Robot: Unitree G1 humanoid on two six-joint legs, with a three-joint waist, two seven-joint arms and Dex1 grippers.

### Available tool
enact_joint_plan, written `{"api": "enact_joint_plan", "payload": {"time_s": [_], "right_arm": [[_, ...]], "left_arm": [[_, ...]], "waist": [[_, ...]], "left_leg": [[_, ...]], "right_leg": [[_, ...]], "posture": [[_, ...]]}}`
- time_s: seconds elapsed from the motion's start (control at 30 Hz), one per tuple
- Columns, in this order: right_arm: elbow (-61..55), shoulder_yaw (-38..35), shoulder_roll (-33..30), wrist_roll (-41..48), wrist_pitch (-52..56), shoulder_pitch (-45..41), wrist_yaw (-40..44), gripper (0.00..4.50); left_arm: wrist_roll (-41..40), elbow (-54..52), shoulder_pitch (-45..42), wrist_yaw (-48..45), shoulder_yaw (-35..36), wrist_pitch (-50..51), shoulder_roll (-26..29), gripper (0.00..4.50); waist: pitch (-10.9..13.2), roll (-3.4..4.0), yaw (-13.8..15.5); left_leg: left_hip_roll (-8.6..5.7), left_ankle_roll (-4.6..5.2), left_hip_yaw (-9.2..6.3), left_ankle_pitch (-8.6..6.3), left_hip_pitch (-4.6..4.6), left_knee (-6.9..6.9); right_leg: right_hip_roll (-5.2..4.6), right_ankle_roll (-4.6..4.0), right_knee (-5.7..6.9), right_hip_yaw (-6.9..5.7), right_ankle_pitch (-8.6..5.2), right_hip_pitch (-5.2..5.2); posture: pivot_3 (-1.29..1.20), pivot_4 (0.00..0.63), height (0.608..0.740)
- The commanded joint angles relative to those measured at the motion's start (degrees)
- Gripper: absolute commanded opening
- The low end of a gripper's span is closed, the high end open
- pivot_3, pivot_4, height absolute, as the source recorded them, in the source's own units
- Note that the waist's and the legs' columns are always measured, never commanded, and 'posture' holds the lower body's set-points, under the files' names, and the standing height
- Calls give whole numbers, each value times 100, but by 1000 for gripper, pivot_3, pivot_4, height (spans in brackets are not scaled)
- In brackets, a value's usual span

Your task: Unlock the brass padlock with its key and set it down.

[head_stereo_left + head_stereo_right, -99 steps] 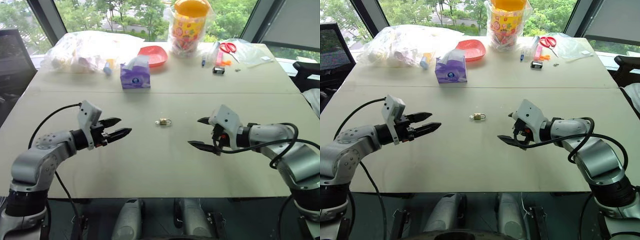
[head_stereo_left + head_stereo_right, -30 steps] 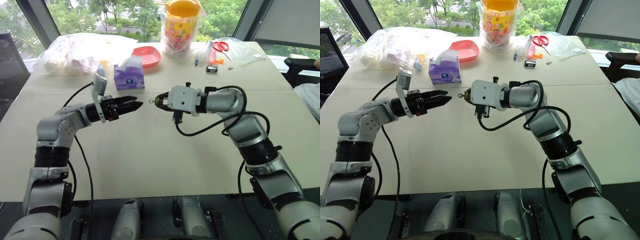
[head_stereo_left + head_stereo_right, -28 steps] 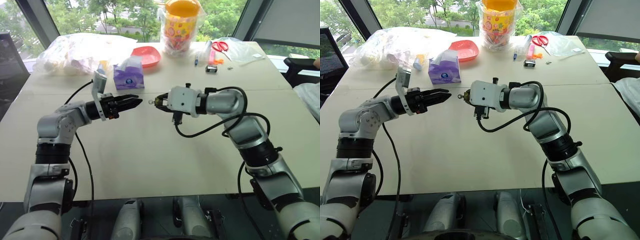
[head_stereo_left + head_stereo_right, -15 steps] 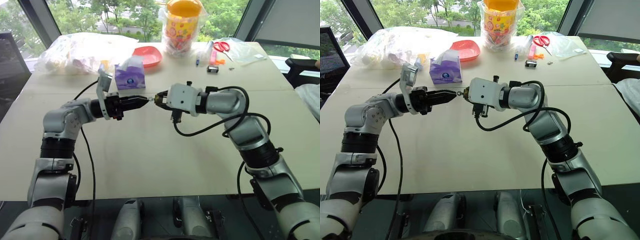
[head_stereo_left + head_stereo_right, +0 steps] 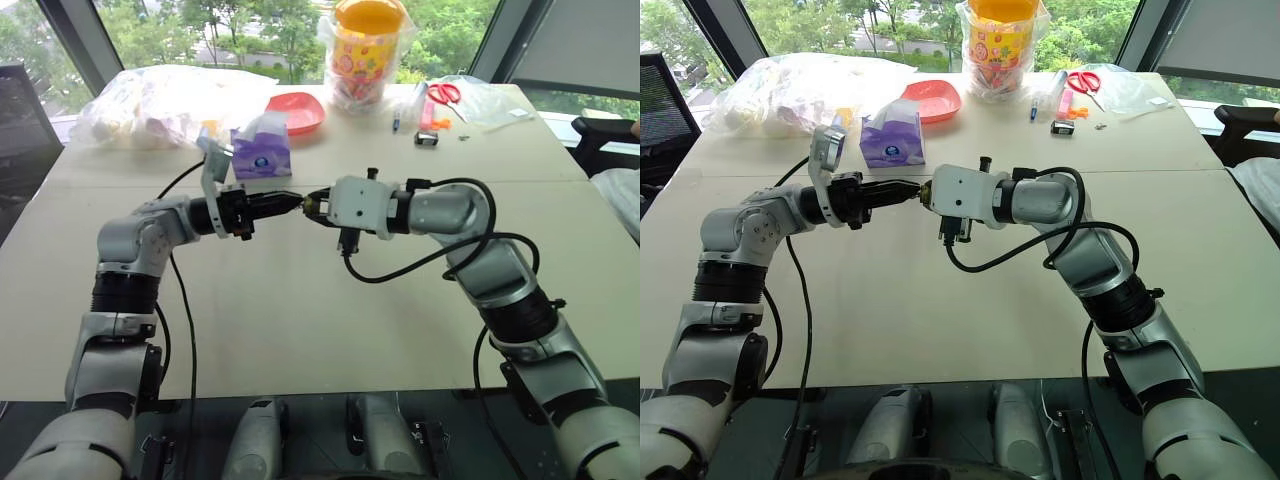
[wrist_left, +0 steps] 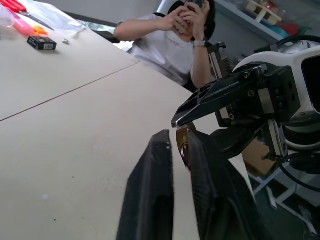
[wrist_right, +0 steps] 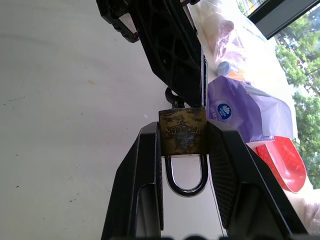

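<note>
My right gripper [image 5: 316, 203] is shut on the brass padlock [image 7: 182, 132] and holds it above the middle of the table [image 5: 300, 320]. The lock's brass body sits clamped between the two fingers, with its silver shackle [image 7: 186, 182] pointing back toward the wrist. The key [image 7: 171, 96] sticks out of the padlock's far end, and only part of its rounded head shows. My left gripper [image 5: 293, 201] points level at the right one, tip to tip, and is still closing at the key's head.
Along the table's far edge stand a purple tissue pack [image 5: 261, 152], a red dish [image 5: 297, 110], clear plastic bags [image 5: 160, 100], a yellow jar in plastic [image 5: 366, 50], red scissors [image 5: 445, 93] and a small black item [image 5: 425, 138]. A person [image 6: 175, 40] sits beyond the table's right end.
The padlock, first lying on the table, is now held up in my right gripper. My left gripper has moved right to meet it and is closing at the key.
</note>
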Motion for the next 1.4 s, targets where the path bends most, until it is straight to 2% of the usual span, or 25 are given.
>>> {"api": "enact_joint_plan", "payload": {"time_s": [0.03, 0.9, 1.07, 1.4], "right_arm": [[-269, -83, -13, 33, 2, -50, -14, 691], [-103, -155, 66, 235, 163, -182, -96, 691], [-144, -218, 134, 366, 339, -186, -111, 691], [-124, -293, 191, 560, 627, -197, -144, 691]], "left_arm": [[36, -126, -102, -118, -21, -59, 92, 22], [153, -580, 190, -364, -180, -181, 357, 22], [1164, -629, 252, -289, -670, -1669, 421, 22], [1940, -834, 392, -368, -967, -3187, 449, 22]], "waist": [[0, 0, 0], [0, 0, -1], [0, 0, 10], [0, 0, 5]], "left_leg": [[0, 0, -1, 0, 0, 0], [1, 0, -1, 0, 0, 0], [1, 0, 0, 0, 0, 0], [2, 0, 2, 0, 0, -1]], "right_leg": [[0, 0, 0, 0, 0, 0], [0, -10, 0, 0, -6, 0], [-1, -17, -1, 0, -9, 0], [-1, -17, -1, 0, -10, -1]], "posture": [[0, 150, 740], [0, 150, 740], [0, 150, 740], [0, 150, 740]]}}
